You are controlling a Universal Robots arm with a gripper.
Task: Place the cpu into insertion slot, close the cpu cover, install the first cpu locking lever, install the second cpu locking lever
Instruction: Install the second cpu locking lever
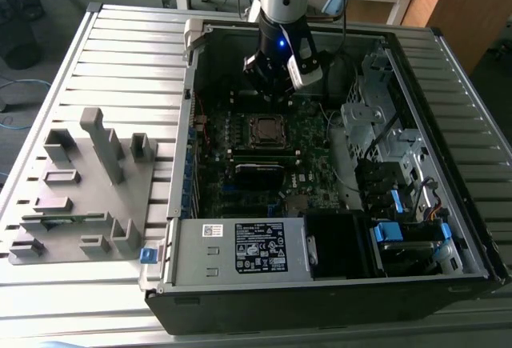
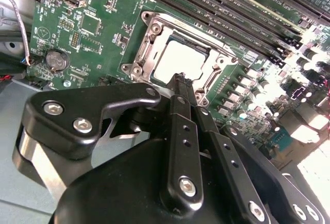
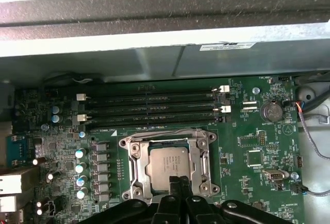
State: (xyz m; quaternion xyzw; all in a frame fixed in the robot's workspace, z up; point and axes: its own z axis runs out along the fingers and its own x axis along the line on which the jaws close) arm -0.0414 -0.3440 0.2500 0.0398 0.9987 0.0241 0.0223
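We see the gripper [image 1: 276, 90] lowered inside the open computer case [image 1: 448, 228], poised just above the circuit board [image 1: 308, 144]. In both wrist views the cpu [image 3: 169, 166] lies flat in the insertion slot [image 3: 135, 154], its silver-grey top exposed. The cpu cover [image 3: 205, 158] frames the chip on all sides, lying down around it. In the second wrist view the gripper [image 2: 180, 82] shows its jaws clenched together with nothing between them, their tips at the near edge of the cpu [image 2: 178, 59]. Long memory slots [image 3: 149, 105] run beside the socket. On the ribbed surface [image 1: 120, 52] beside the case stands a grey fixture [image 1: 84, 188].
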